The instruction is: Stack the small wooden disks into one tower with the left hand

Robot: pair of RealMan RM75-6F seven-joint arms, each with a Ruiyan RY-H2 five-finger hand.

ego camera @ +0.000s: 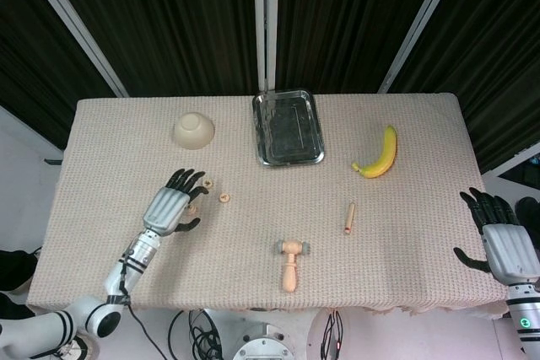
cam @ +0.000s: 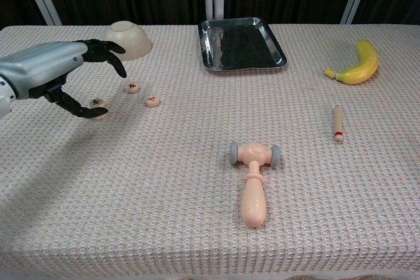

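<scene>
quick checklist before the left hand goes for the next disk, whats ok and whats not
1. Left hand free to grasp: ok, fingers apart, nothing held.
2. Stack base upright: ok, though how many disks it holds cannot tell.
3. Next disk reachable: ok, flat on the cloth just past the fingertips.
4. Second loose disk separate: ok, apart from the first.
5. Path free of the upturned bowl: ok, it sits further back.
6. Right hand out of the way: ok, above the table's right edge.
</scene>
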